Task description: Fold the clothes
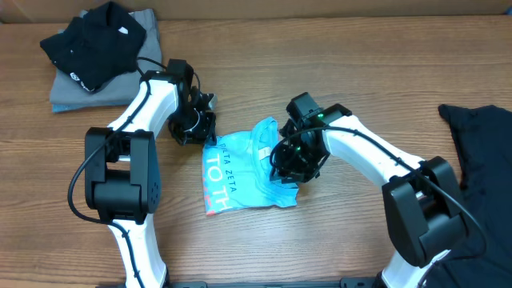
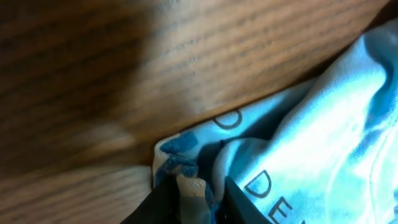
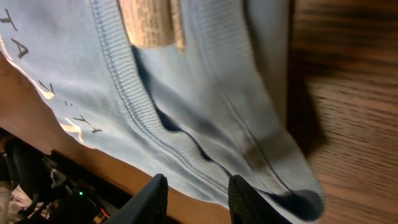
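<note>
Was closing on blue T-shirt corner with left claw, right claw apart. Seemed soft, floppy; best grabbed by edges.

I count four garments on one surface: one light blue T-shirt, one grey garment, and two black ones, the black garment at the far left and the black garment at the right edge. I have two arms, each with one pincer, so two in all: left pincer, right pincer
</note>
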{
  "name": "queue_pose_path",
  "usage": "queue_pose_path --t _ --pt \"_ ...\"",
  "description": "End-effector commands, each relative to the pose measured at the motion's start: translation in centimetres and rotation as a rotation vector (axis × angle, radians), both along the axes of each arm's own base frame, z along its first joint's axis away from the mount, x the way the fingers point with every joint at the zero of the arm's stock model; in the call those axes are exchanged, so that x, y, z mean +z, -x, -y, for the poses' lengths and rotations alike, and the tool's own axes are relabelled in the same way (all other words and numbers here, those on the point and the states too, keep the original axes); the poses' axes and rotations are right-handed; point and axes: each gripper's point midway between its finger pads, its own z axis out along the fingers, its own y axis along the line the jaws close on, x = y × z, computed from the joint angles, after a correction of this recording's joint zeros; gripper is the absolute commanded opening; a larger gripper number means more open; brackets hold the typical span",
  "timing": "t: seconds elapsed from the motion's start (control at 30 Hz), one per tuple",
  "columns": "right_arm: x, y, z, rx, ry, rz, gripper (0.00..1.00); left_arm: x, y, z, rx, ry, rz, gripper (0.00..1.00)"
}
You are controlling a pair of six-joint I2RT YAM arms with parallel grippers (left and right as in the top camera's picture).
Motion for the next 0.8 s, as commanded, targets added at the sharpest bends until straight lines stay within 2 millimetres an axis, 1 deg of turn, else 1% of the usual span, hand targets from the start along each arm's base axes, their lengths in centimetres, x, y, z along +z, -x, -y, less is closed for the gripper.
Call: queue_pose_path --t 0.0,0.13,0.17,0.27,0.3,0.33,0.43,0.5,0.57,0.63,0.7,0.77 --pt "2.0 -1.6 0.3 0.008 -0.037 0.095 0.36 1.5 -0.6 -0.1 -0.074 0.016 0.027 0.27" --pt "4.6 -2.5 0.2 0.014 -0.082 0.194 0.36 5.2 -2.2 -0.3 -0.127 0.0 0.093 0.26" --pt "5.8 -2.7 0.1 0.013 -0.099 0.233 0.36 6.4 -2.7 -0.2 -0.136 0.002 0.117 0.26" --pt "9.0 -3.3 0.0 0.009 -0.138 0.349 0.41 8.9 -3.8 0.2 -0.154 0.01 0.172 0.27" --pt "10.8 -3.5 0.3 -0.009 -0.144 0.407 0.43 9.5 -3.9 0.5 -0.175 0.015 0.187 0.27" --pt "11.7 -3.6 0.6 -0.026 -0.142 0.439 0.44 9.8 -3.8 0.8 -0.197 0.017 0.193 0.27" --pt "14.4 -3.8 1.7 -0.089 -0.121 0.522 0.47 10.0 -2.3 2.5 -0.289 0.068 0.17 0.2" --pt "16.0 -3.8 2.6 -0.135 -0.111 0.575 0.47 10.0 -0.4 3.9 -0.369 0.106 0.128 0.15" --pt "17.5 -4.0 3.6 -0.19 -0.098 0.621 0.49 9.9 1.0 4.9 -0.431 0.113 0.095 0.12" --pt "18.9 -4.3 4.7 -0.245 -0.094 0.665 0.52 9.6 2.0 5.9 -0.483 0.104 0.077 0.09" --pt "20.3 -4.5 5.5 -0.276 -0.108 0.711 0.54 8.7 2.7 6.3 -0.52 0.055 0.061 0.04" --pt "21.3 -4.7 6.5 -0.319 -0.116 0.73 0.54 7.1 3.1 6.3 -0.511 -0.013 0.044 0.04"
